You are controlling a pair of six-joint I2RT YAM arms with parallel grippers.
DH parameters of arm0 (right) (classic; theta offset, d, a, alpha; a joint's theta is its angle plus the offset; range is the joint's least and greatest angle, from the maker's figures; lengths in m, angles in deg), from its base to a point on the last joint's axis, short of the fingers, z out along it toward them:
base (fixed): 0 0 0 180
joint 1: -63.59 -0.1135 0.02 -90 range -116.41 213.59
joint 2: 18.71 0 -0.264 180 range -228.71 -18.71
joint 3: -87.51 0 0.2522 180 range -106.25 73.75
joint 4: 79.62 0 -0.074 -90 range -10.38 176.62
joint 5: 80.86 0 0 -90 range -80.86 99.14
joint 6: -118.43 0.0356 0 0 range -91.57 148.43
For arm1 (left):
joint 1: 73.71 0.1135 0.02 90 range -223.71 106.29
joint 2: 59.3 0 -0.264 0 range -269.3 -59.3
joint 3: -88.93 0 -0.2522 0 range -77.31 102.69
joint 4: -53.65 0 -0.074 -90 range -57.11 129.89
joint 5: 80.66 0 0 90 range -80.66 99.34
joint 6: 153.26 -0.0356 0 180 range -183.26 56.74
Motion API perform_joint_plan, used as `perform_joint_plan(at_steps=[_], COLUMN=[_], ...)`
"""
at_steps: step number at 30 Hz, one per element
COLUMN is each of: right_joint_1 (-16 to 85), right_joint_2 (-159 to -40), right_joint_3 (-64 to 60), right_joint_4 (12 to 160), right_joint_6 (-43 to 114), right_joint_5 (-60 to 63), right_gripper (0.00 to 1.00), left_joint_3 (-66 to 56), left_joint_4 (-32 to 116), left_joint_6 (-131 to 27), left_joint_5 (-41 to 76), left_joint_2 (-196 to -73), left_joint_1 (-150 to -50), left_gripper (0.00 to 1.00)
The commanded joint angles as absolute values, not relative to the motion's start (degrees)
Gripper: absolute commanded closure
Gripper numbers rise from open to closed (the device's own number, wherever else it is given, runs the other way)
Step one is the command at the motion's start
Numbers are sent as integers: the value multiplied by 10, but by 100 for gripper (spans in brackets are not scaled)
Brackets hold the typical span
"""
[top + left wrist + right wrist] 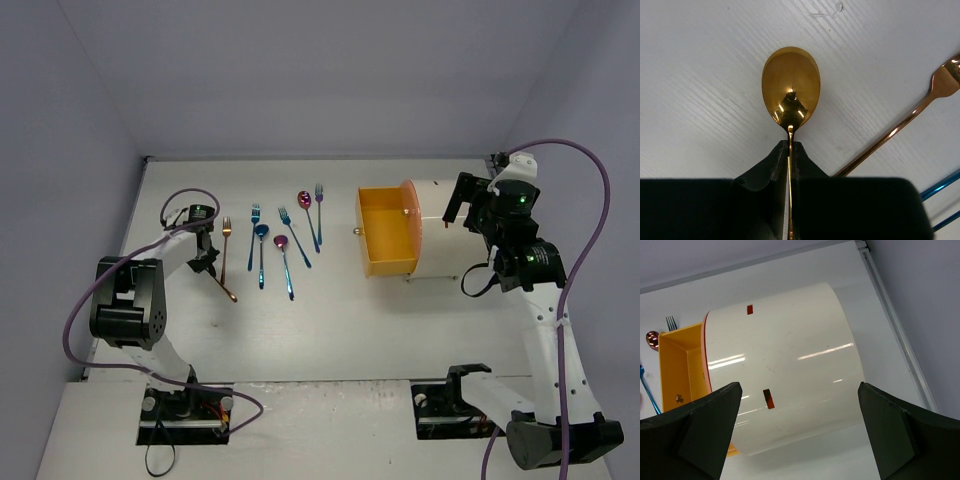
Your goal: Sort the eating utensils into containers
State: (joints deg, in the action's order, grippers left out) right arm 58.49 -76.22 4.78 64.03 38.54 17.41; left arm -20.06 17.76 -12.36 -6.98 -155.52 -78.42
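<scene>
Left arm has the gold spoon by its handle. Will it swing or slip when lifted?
The gold spoon looks stiff metal, so it probably won't droop. Its polished thin handle, pinched edge-on by the left gripper, may pivot or slide. The bowl hangs ahead of the grip, likely dipping.

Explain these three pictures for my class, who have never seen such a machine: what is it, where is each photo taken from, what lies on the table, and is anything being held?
These are two robot arms bolted at a white table's near edge. One picture looks down from above; the other two come from cameras on each wrist. The left gripper has shut on the handle of a gold spoon. A gold fork lies beside it, then blue and purple forks and spoons in a row. The right gripper stands open, holding nothing, above a white cylinder cabinet whose orange drawer is pulled out.
</scene>
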Motion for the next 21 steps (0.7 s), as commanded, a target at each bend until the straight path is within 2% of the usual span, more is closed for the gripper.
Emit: perform_joint_plan(at_steps=[1,11,16,21], right_joint_1=[580,580,580,580], right_joint_2=[-753,-748,-746,-745], right_joint_3=[49,52,52,56], right_joint_4=[666,666,666,665], right_joint_6=[377,376,375,377], right_joint_5=[193,193,202,200], right_gripper=[0,0,0,0], left_joint_3=[-187,-125,-19,95], left_joint_4=[177,158,172,240], left_joint_6=[-149,-194,-214,-230], left_joint_5=[-77,-32,3,46], left_joint_2=[-1517,-1399,-1388,-1430], left_joint_1=[-785,-819,-927,-1023], left_gripper=[100,100,100,100])
